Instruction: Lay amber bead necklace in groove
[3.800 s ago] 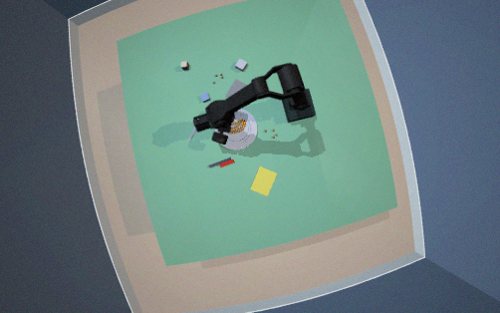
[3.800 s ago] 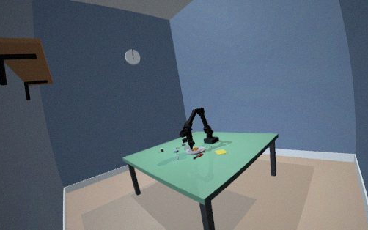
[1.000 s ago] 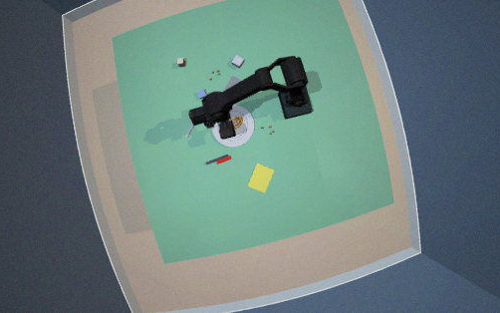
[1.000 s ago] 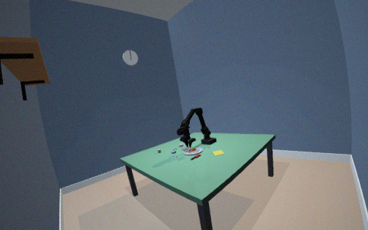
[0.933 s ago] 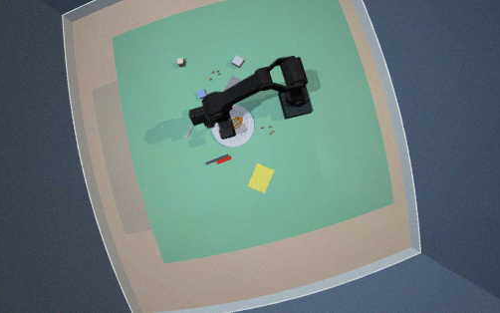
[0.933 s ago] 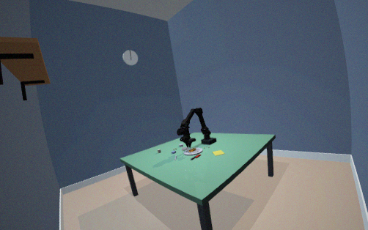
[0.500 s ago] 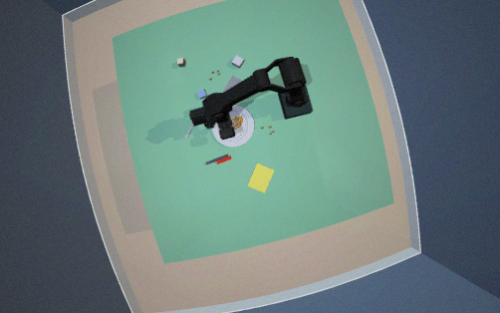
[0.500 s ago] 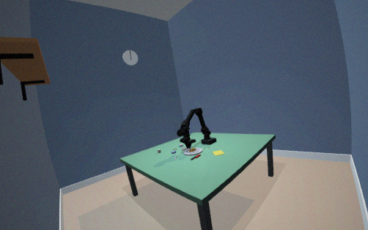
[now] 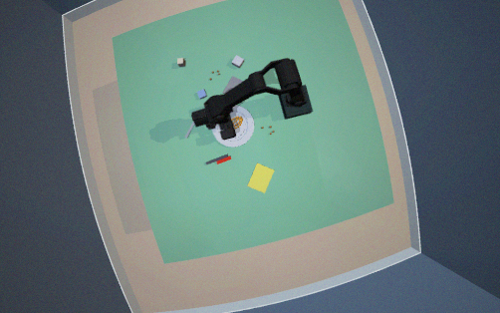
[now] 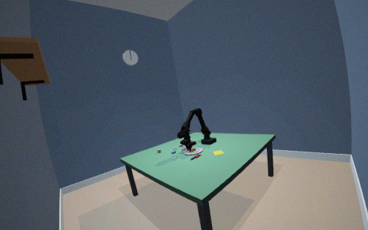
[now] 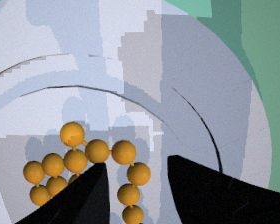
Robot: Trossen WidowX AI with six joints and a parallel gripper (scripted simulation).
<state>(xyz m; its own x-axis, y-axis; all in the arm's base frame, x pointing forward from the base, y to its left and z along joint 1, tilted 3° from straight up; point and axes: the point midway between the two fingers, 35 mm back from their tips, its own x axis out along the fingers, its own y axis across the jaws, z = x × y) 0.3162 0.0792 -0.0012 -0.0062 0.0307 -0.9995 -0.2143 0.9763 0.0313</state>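
Note:
The amber bead necklace (image 9: 238,122) (image 10: 192,150) (image 11: 97,151) lies bunched in the middle of the pale round bead board (image 9: 248,135) (image 10: 197,150) (image 11: 191,60), inside the curved groove lines. My gripper (image 9: 228,132) (image 10: 190,150) (image 11: 138,169) points down low over the board and is partly open. In the wrist view one strand of beads runs between the two fingertips, and neither finger is seen pressing on it. The left finger covers part of the bunched beads. The lower part of the necklace is out of the wrist view.
A yellow sheet (image 9: 261,178) (image 10: 218,152) and a red-handled tool (image 9: 224,159) (image 10: 198,157) lie on one side of the board. A blue block (image 9: 201,94), a pale block (image 9: 237,61), a beige block (image 9: 181,62) and a grey flat piece (image 9: 232,85) lie on the other side. Several tiny brown bits lie around.

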